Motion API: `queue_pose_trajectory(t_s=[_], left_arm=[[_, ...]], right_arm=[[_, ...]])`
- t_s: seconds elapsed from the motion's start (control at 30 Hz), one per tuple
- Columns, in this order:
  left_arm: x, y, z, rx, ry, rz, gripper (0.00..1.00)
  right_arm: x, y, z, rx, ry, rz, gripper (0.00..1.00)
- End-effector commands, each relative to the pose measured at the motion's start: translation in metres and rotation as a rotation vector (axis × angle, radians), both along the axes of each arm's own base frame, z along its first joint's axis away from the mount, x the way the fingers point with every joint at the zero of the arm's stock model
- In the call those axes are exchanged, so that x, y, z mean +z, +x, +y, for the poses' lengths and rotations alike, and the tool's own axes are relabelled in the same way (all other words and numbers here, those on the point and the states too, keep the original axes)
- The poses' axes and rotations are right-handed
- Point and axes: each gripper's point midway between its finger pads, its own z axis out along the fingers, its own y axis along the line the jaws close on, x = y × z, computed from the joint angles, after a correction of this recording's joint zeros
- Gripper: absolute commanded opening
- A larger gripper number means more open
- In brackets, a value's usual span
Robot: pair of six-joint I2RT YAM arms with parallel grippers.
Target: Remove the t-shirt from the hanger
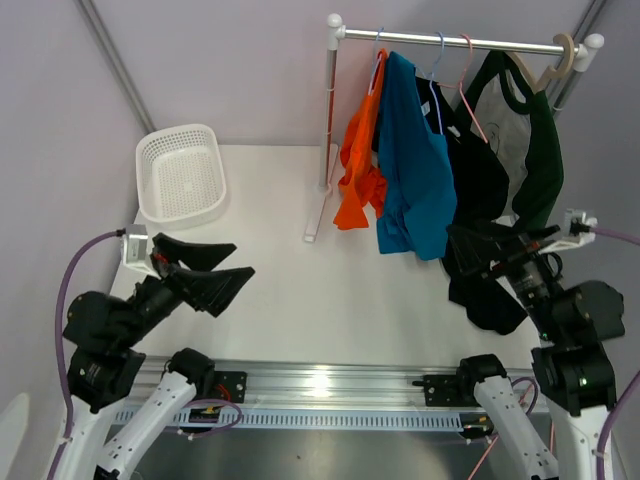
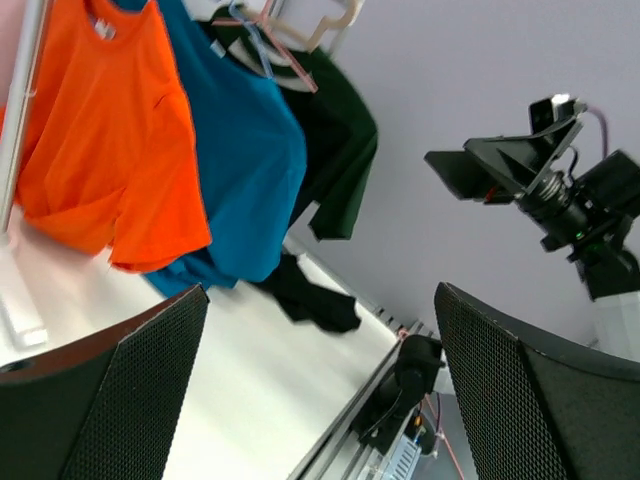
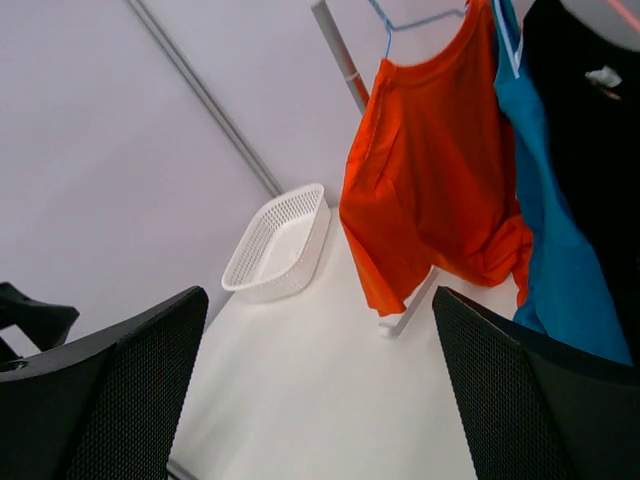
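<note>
Both arms raised at the near edge, nothing touched yet. The left fingers [image 1: 215, 287] are spread as wide as they go and empty, aimed across the white worktop [image 1: 280, 310] twd the rack. The right fingers [image 1: 475, 243] are equally wide and empty, sitting just in front of the lower part of the black hanging garment [image 1: 482, 175].

Task item's up on the silver rail [image 1: 500, 44], off the worktop. Four tops hang there: a bright orange t-shirt [image 1: 358, 165] at the post end, a teal-blue t-shirt [image 1: 415, 180] next, then the black one, then a dark green and white long-sleeve top [image 1: 525, 135] on a pale wooden hanger. Which tee is meant can't be told from here; the orange one looks easiest since it's outermost w/ free space beside it. White plastic mesh basket [image 1: 178, 131] sits well apart at far left.

Step in hand, by the look of it: the reach-in. To do it well, one arm probably wants the thin blue wire hanger [image 3: 430, 18] pinned near the hook so it doesn't swing or jump the rail, while the other pinches fabric at the shoulder seam, not the hem. Ease one shoulder off the hanger arm first, then slide the neck opening past the other end. Pulling straight down risks dragging hanger, neighbours, maybe the light rack too
</note>
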Motion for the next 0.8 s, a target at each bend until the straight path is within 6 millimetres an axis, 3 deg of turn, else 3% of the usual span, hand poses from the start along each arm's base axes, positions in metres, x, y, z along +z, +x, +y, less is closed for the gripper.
queue_pose_trajectory(t_s=[0.0,0.03,0.13,0.17,0.23,0.3,0.33,0.37,0.4,0.47,0.5,0.53,0.57,0.6,0.63,0.67,0.7,0.73,0.77], left_arm=[[-0.001,0.014,-0.002,0.028,0.068,0.051,0.99],[-0.004,0.026,-0.001,0.063,0.096,0.079,1.00],[-0.009,0.045,0.010,0.172,0.145,0.124,1.00],[-0.011,0.055,0.015,0.222,0.157,0.132,1.00],[-0.011,0.067,0.028,0.318,0.167,0.117,1.00],[-0.010,0.082,0.051,0.474,0.144,0.121,0.99],[-0.009,0.085,0.056,0.503,0.143,0.115,0.99],[-0.006,0.087,0.058,0.519,0.138,0.109,0.99],[-0.008,0.093,0.057,0.527,0.147,0.121,1.00],[-0.002,0.096,0.053,0.516,0.155,0.132,0.99],[-0.011,0.106,0.048,0.512,0.184,0.172,0.99],[-0.013,0.109,0.045,0.501,0.202,0.189,1.00],[-0.014,0.111,0.045,0.503,0.214,0.202,1.00],[-0.017,0.115,0.043,0.504,0.226,0.216,1.00],[-0.022,0.120,0.043,0.509,0.238,0.234,0.99],[-0.025,0.122,0.042,0.512,0.242,0.240,0.99],[-0.027,0.125,0.043,0.516,0.244,0.246,1.00],[-0.028,0.127,0.042,0.517,0.247,0.255,0.99],[-0.028,0.128,0.040,0.506,0.246,0.254,0.99]], right_arm=[[0.001,0.027,0.021,0.093,-0.061,0.046,0.99],[-0.008,0.048,0.025,0.099,-0.073,0.096,0.99],[0.023,0.069,0.035,0.129,-0.093,0.015,0.99],[0.019,0.086,0.040,0.140,-0.097,0.041,0.99],[0.044,0.100,0.040,0.115,-0.091,0.011,0.99],[0.064,0.132,0.042,0.071,-0.109,0.028,0.99],[0.062,0.144,0.047,0.057,-0.129,0.065,0.99],[0.048,0.168,0.069,0.085,-0.204,0.092,0.98],[0.074,0.177,0.067,0.014,-0.210,0.051,0.98],[0.072,0.193,0.090,0.022,-0.273,0.064,0.97],[0.052,0.223,0.100,0.000,-0.326,0.114,0.98],[0.070,0.227,0.103,-0.004,-0.325,0.087,0.98],[0.070,0.236,0.108,-0.004,-0.334,0.088,0.98],[0.051,0.259,0.118,-0.002,-0.366,0.123,0.97],[0.047,0.268,0.118,-0.019,-0.380,0.134,0.96],[0.062,0.274,0.115,-0.053,-0.368,0.108,0.93],[0.059,0.283,0.115,-0.071,-0.381,0.115,0.93],[0.040,0.302,0.117,-0.104,-0.408,0.162,0.92],[0.054,0.307,0.113,-0.141,-0.399,0.136,0.90]])
